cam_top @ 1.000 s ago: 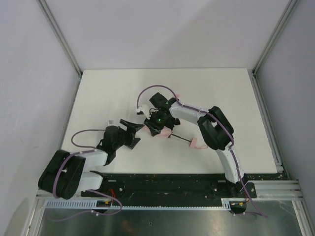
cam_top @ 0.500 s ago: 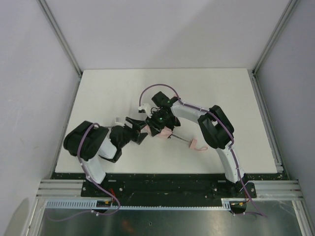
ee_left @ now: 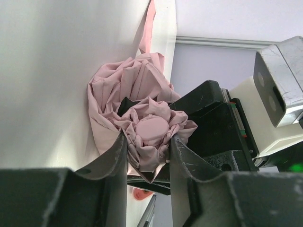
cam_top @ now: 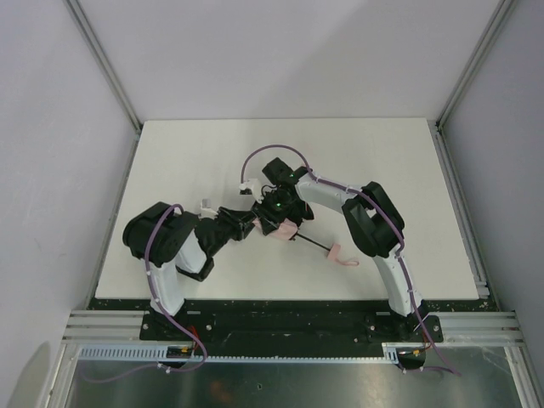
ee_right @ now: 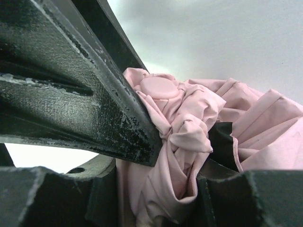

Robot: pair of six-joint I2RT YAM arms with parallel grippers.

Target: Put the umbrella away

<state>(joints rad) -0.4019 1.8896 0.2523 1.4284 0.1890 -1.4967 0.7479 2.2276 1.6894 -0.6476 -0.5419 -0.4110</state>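
At the middle of the white table [cam_top: 382,170], the umbrella [ee_left: 142,94] lies as a crumpled knot of soft pink cloth. A flat round cap [ee_left: 152,127] sits at its tip, and dark lining [ee_right: 221,137] shows between the folds. Its thin black shaft [cam_top: 313,244] runs right to a small pink handle [cam_top: 338,252]. The left gripper [ee_left: 147,137] pinches the cloth around the cap. The right gripper [ee_right: 158,194] clenches the bunched folds. From above, both hide most of the cloth.

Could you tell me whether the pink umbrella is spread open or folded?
Folded: the pale pink fabric umbrella is bunched in crumpled folds around its round tip; thin black shaft extended.
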